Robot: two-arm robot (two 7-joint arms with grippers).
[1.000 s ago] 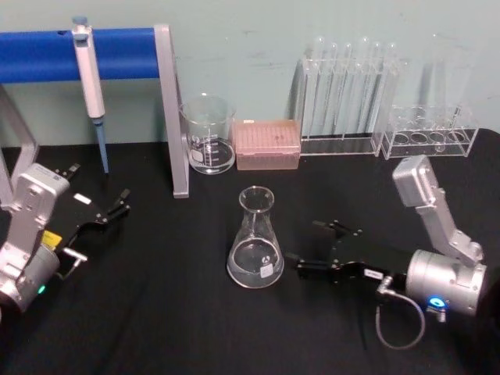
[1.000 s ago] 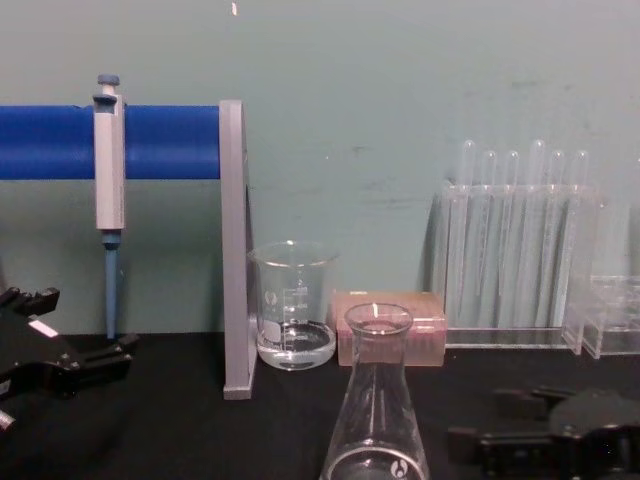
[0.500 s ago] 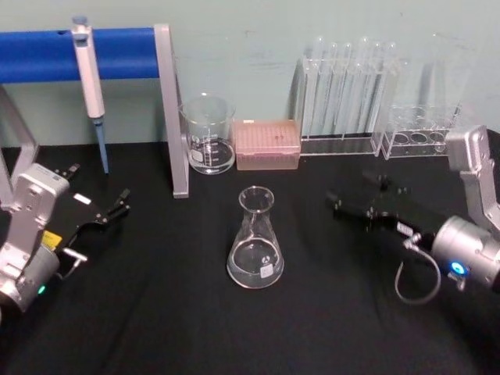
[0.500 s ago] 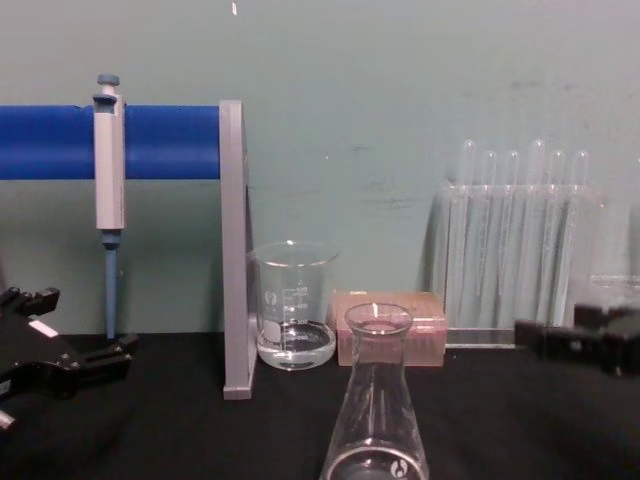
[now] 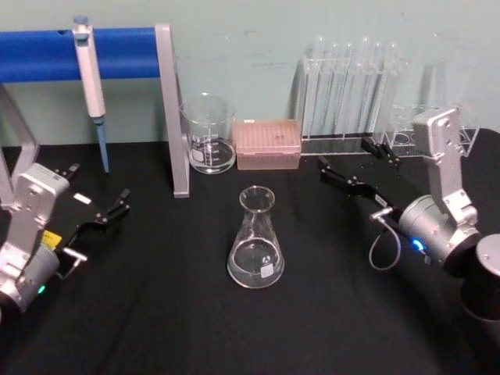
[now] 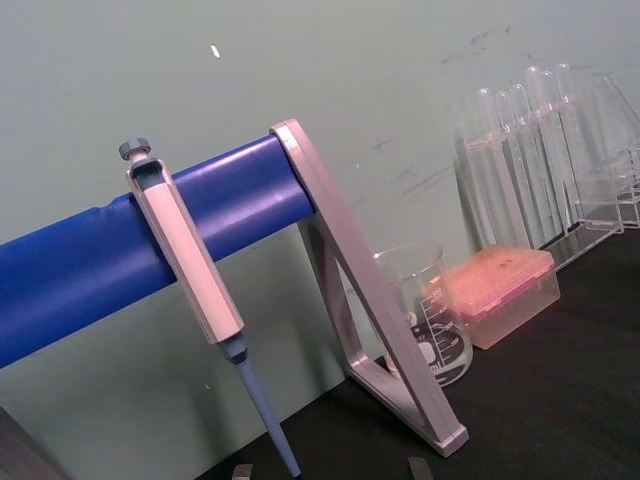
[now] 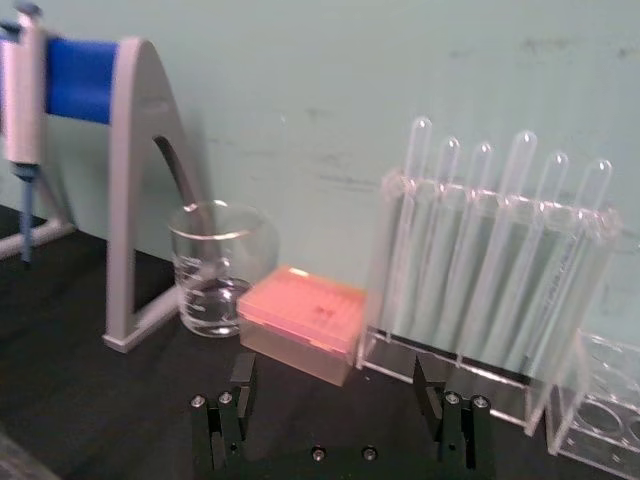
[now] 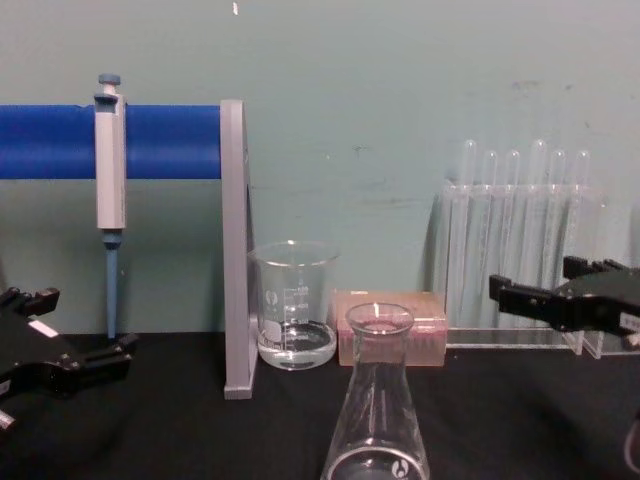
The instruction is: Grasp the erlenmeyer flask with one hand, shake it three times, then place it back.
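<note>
On the black worktop (image 5: 156, 328), near its middle, the erlenmeyer flask (image 5: 255, 248) stands upright and alone, nothing touching it. Behind it sit a glass beaker (image 5: 208, 134) and a pink tip box (image 5: 267, 144), with a rack of test tubes (image 5: 348, 94) further to the robot's right. The right gripper (image 5: 358, 166) hangs above the worktop in front of that rack, well apart from the flask, its jaws spread wide and empty. The left gripper (image 5: 98, 209) rests low at the robot's left, near the blue pipette stand (image 5: 86, 53); its jaws stand open too, holding nothing.
</note>
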